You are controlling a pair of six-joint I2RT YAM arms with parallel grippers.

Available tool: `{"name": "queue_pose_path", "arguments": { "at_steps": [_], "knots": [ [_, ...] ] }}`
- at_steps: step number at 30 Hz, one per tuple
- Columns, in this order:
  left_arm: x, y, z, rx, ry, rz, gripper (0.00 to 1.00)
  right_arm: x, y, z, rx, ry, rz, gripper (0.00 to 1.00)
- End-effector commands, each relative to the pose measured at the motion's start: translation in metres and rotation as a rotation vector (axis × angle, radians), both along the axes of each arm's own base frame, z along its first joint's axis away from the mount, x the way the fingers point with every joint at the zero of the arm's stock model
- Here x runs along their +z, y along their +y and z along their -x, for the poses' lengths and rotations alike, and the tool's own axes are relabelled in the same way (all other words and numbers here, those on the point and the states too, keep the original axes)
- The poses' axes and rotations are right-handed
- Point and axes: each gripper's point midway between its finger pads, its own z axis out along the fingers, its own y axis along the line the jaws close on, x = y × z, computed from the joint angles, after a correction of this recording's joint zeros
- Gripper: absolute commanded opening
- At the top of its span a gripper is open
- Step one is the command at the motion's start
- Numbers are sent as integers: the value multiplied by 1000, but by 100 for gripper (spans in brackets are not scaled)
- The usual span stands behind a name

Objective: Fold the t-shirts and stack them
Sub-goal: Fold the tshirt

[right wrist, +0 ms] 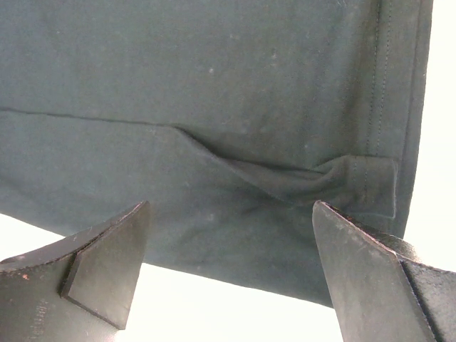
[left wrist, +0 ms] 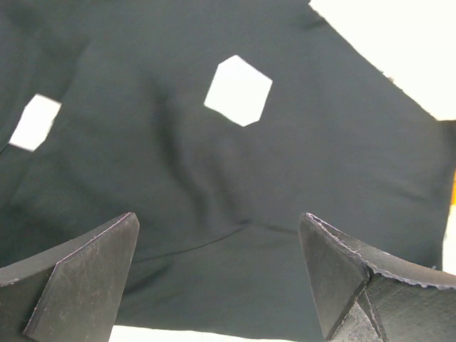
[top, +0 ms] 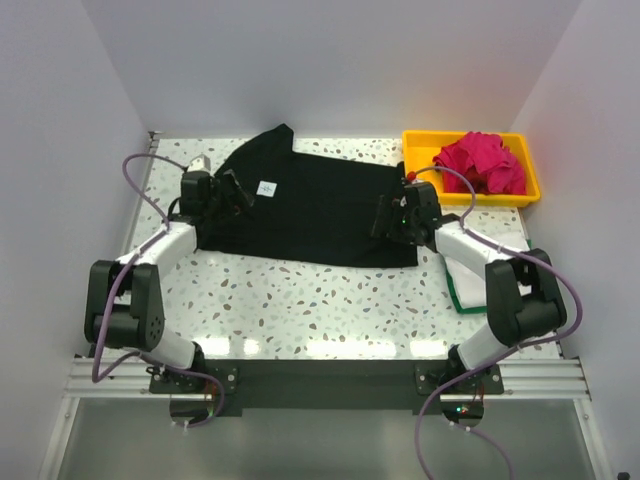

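A large black t-shirt (top: 310, 205) lies spread on the table, with a small white label (top: 266, 187) near its left part. My left gripper (top: 232, 192) is open and empty, just above the shirt's left edge; black cloth (left wrist: 214, 185) and the label (left wrist: 238, 90) fill the left wrist view. My right gripper (top: 385, 216) is open and empty above the shirt's right hem; the right wrist view shows the cloth (right wrist: 214, 107) with a small fold (right wrist: 313, 178). A magenta shirt (top: 482, 161) is bunched in the yellow tray. Folded white and green shirts (top: 463, 283) lie under my right arm.
The yellow plastic tray (top: 422, 150) stands at the back right. White walls close the table at the left, back and right. Speckled tabletop (top: 300, 300) shows in front of the black shirt.
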Motion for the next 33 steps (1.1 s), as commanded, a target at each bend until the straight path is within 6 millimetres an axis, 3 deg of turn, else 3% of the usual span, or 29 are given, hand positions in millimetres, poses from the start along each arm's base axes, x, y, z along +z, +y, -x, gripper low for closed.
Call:
{"name": "queue_pose_path", "arguments": {
  "at_steps": [1,6,12,17,19,20,24,31,33],
  "knots": [
    [-38,20,5,65,77,-5,100,6,7,-11,-10,-31,-34,99],
    [-73,26,9,102,165,18,100,11,4,-16,-26,-45,-23,99],
    [-106,39,25,154,258,20,100,25,7,1,6,-57,-33,99],
    [-120,45,47,199,330,20,100,14,19,24,49,-29,-49,99],
    [-116,52,48,229,319,-2,100,7,20,23,48,-15,-48,99],
    [-122,53,60,231,367,-14,100,5,20,21,43,-12,-42,99],
    [-115,57,68,247,358,-29,100,0,22,2,18,-26,-29,99],
    [-117,62,75,255,370,-57,100,12,19,-75,-96,-144,51,99],
    [-115,64,76,264,372,-66,100,6,9,-80,-134,-121,109,99]
  ]
}}
